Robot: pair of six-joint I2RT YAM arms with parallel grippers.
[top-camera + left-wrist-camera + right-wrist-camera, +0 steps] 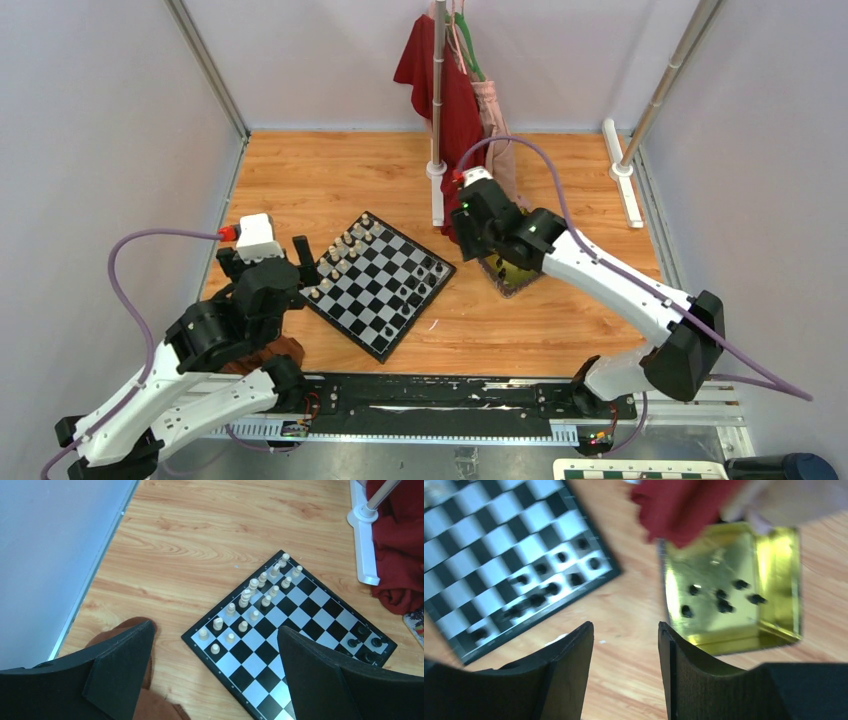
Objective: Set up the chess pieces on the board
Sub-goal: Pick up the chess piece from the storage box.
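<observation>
Left gripper [215,630]: jaws stood wide apart, holding nothing, raised over the board's left edge.
Cream pieces [255,587]: stood in two rows along the board's upper-left side, ahead of the left gripper, untouched.
Board [375,285]: lay flat, turned cornerwise on the wooden table.
Black pieces [549,587]: several stood along the board's right side.
Right gripper [625,630]: jaws were apart and empty, above bare wood right of the board.
Tray [784,630]: sat just right of the board, apart from it, with six loose black pieces [721,597] inside.
</observation>
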